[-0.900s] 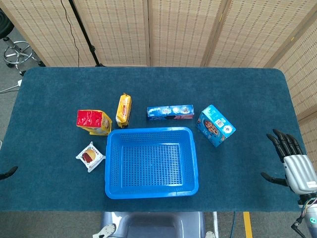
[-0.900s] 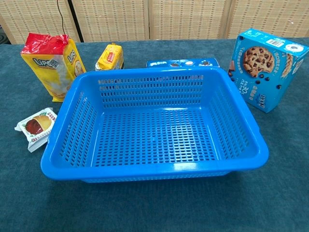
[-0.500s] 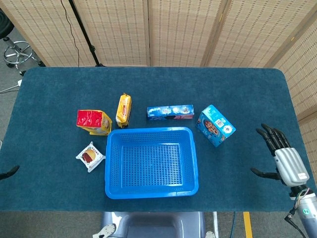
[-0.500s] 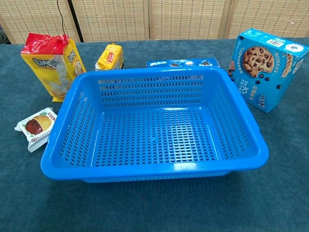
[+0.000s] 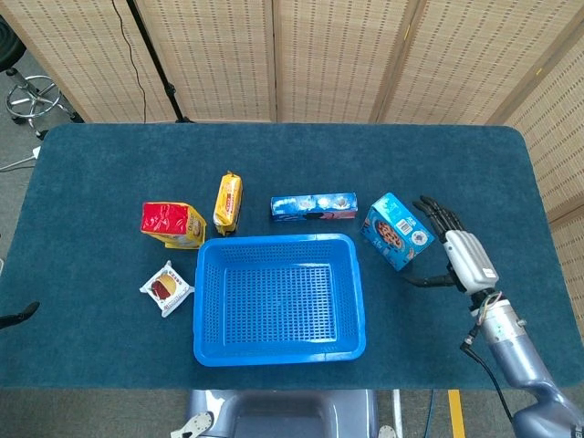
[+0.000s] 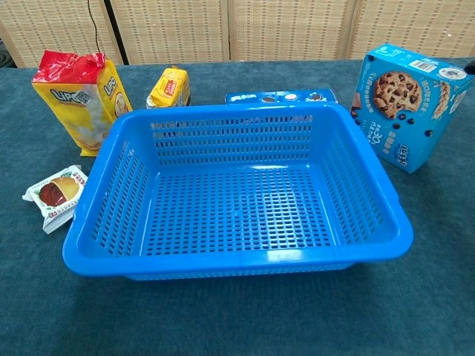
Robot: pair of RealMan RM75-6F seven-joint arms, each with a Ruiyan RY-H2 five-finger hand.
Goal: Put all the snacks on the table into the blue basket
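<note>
The blue basket point(image 5: 279, 241) point(image 6: 237, 256) stands empty at the table's front middle. Around it lie a red and yellow bag point(image 5: 172, 224) point(image 6: 80, 100), a yellow biscuit pack point(image 5: 228, 202) point(image 6: 169, 87), a blue cookie sleeve point(image 5: 313, 205) point(image 6: 280, 98), a small white packet point(image 5: 166, 287) point(image 6: 56, 194) and a blue cookie box point(image 5: 397, 231) point(image 6: 408, 104). My right hand point(image 5: 456, 251) hovers just right of the cookie box, fingers spread and holding nothing. Of my left hand point(image 5: 18, 316) only a dark tip shows at the left edge.
The dark blue table point(image 5: 292, 155) has bare cloth behind the snacks and on both sides. Wicker screens point(image 5: 338, 55) stand behind it, with a stool point(image 5: 32, 96) and a stand pole point(image 5: 155, 59) at the far left.
My right hand has moved from the table's right edge leftward and away from me, up to the cookie box. The snacks, basket and left hand have not moved.
</note>
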